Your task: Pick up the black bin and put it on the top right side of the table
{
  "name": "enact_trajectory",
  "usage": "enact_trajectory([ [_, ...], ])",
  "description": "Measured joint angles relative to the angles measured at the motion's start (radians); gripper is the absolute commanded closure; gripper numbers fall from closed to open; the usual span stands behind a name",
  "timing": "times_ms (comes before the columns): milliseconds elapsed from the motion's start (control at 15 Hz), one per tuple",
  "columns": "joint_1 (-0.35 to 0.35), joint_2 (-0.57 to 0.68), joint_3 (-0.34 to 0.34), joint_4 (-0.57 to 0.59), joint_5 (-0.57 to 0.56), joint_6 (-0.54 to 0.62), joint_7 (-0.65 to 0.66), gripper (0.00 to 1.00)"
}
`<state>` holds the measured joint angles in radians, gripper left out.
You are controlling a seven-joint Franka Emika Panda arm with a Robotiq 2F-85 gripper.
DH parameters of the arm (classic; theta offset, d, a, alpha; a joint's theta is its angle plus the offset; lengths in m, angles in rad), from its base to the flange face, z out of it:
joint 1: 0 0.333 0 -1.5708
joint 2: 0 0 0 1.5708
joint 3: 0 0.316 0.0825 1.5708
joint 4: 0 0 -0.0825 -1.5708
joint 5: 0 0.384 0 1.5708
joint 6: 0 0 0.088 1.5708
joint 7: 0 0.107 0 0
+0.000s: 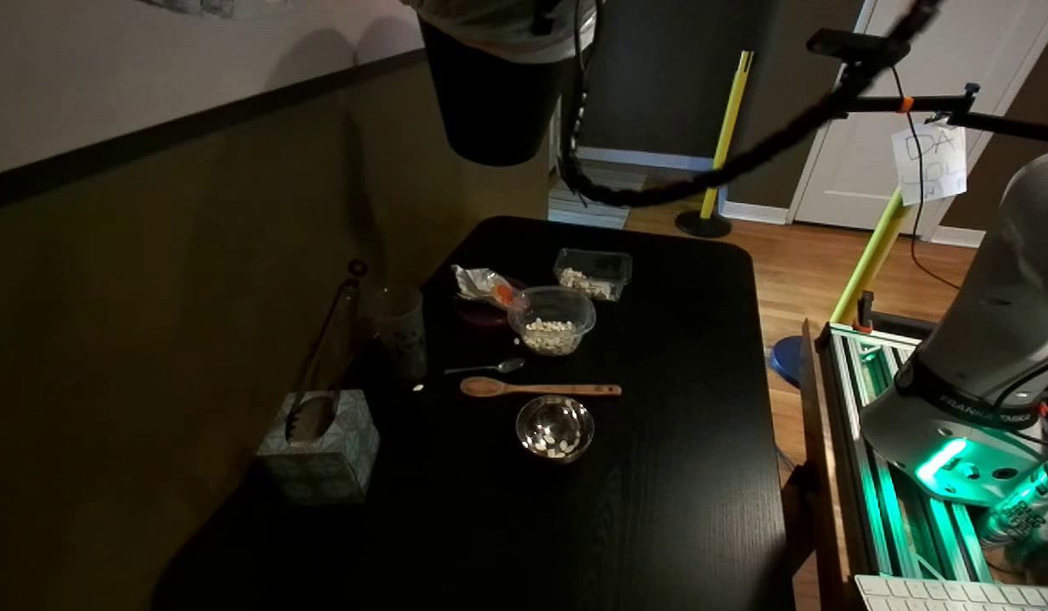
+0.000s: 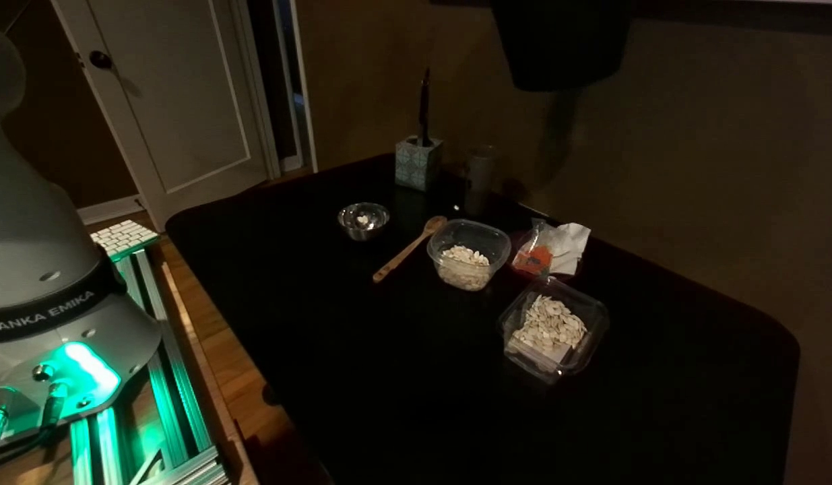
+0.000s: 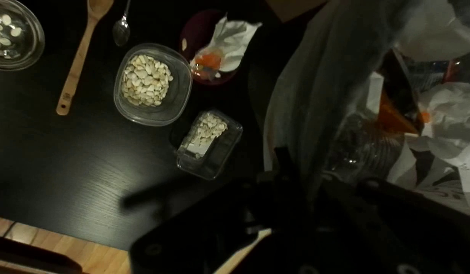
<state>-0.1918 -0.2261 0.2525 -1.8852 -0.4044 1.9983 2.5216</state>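
The black bin (image 1: 498, 102) hangs in the air, high above the far wall-side part of the glossy black table (image 1: 676, 475). Its lower part also shows in an exterior view (image 2: 560, 44), close to the wall, with its top out of frame. A translucent liner (image 3: 314, 95) covers its rim, and crumpled trash lies inside. In the wrist view my gripper (image 3: 303, 175) is shut on the lined rim of the bin. The picture is dark there, so the exact contact is hard to see. The bin looks nearly upright.
Below are a seed tub (image 1: 551, 321), a clear seed box (image 1: 593, 273), a dish with a wrapper (image 2: 544, 252), a wooden spoon (image 1: 540, 388), a small bowl (image 1: 555, 428) and a cup (image 1: 400, 331). A tissue box (image 1: 320, 450) holds tongs. The wall (image 1: 193, 297) borders the table.
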Motion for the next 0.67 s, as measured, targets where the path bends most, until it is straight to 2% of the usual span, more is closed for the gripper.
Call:
enact_trajectory([
  [267,0.002,0.177,-0.123,0.210,0.030,-0.161,0.019,0.99],
  [467,0.012,0.293,-0.204,0.368,0.103,-0.263,0.046,0.99],
  [533,0.014,0.329,-0.230,0.421,0.135,-0.296,0.058,0.96],
  [667,0.024,0.354,-0.258,0.443,0.143,-0.305,0.051,0.96],
])
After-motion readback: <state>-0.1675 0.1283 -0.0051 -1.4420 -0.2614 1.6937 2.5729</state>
